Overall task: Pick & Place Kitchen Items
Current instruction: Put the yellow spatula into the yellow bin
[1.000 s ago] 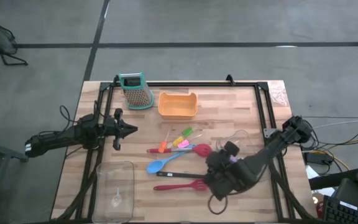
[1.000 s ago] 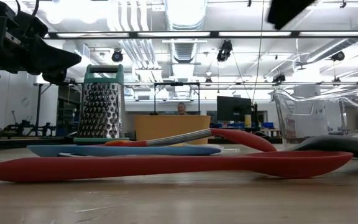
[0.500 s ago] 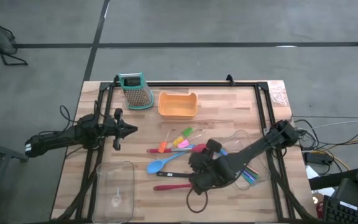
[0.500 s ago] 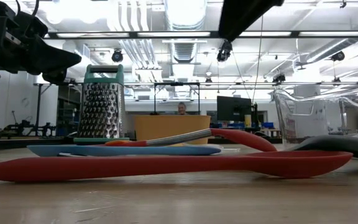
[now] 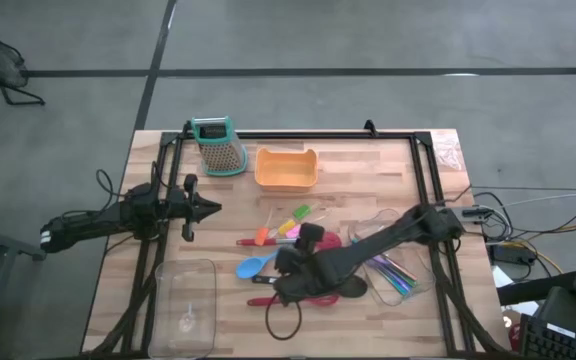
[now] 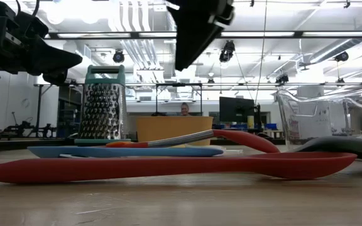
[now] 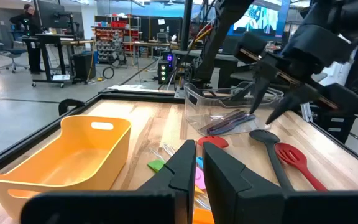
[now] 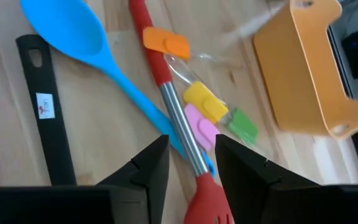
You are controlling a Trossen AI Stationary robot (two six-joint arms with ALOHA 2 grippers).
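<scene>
Long-handled utensils lie flat mid-table: a blue spoon, a red spoon with a metal neck, a black handle and a red slotted spatula. Tiny orange, yellow, pink and green pieces lie beside them. My right gripper hovers open above these utensils, touching none. Its fingers stand over the red spoon's neck. My left gripper waits shut at the table's left.
An orange tray and a teal-topped grater stand at the far side. A clear bin sits at the near left. Another clear bin at the right holds blue-handled cutlery. A person sits far behind the table.
My right gripper has swung toward the table's left edge, from beside the right clear bin to above the spoons and spatula, staying above the table. The bin with the cutlery has come into view behind it. The utensils have not moved.
</scene>
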